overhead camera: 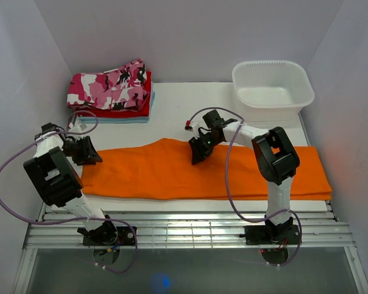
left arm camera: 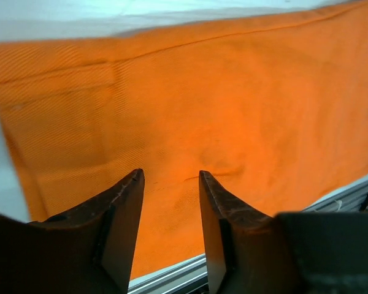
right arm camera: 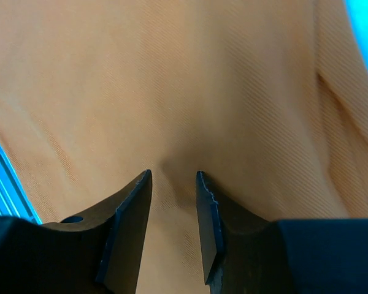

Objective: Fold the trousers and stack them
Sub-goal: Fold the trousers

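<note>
My left jaws, narrowly parted, sit at the left end of the flat orange cloth trousers [overhead camera: 159,174]. My right jaws, equally narrow, are over their middle.

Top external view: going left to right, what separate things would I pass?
Folded clothes stack topped with pink camouflage trousers → right gripper → white plastic basin. Left out: the left gripper, overlapping the stack, and the long orange trousers, spanning nearly everything.

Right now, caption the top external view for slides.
Left end effector and right end effector poised over spread orange trousers; folded pink camouflage trousers stacked behind, left of white plastic basin.
</note>
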